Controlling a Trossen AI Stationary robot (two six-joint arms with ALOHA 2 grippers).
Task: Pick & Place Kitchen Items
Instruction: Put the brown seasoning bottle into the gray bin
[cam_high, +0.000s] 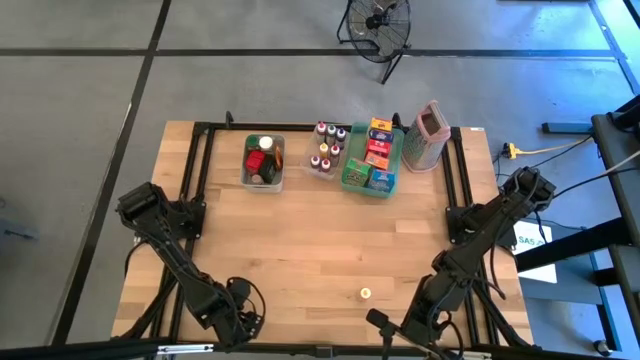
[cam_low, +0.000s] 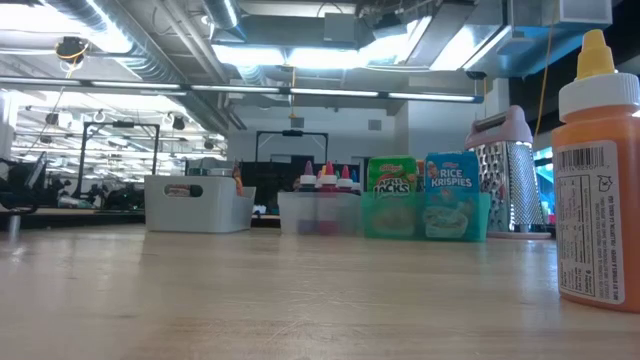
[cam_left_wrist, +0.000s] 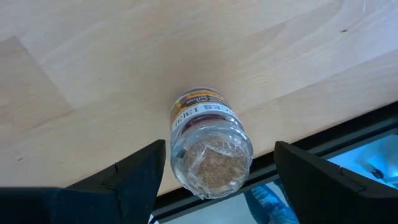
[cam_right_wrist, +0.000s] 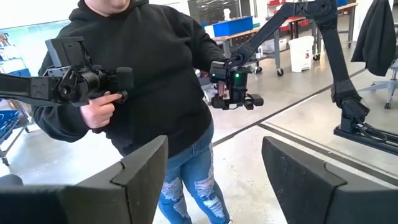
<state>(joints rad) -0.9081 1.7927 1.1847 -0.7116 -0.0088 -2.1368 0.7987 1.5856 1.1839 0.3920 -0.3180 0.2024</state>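
A small clear jar (cam_left_wrist: 208, 140) with a yellow-banded label and brownish spice inside sits on the wood right at the table's near edge, its clear end toward the left wrist camera. My left gripper (cam_left_wrist: 219, 148) points steeply down over it, open, one finger on either side of the jar and neither touching it. In the high view that gripper (cam_high: 243, 322) is at the near left. A little orange bottle (cam_high: 365, 293) with a yellow cap stands upright on its base near the front (cam_low: 598, 170). My right gripper (cam_right_wrist: 214, 143) is held level at the near right, open and empty.
Along the far edge stand a grey bin of jars (cam_high: 263, 165), a small clear bin of capped bottles (cam_high: 328, 150), a green tray of food boxes (cam_high: 372, 160) and a pinkish grater (cam_high: 428, 135). A person (cam_right_wrist: 149, 74) stands beyond the near edge. The table's middle is bare wood.
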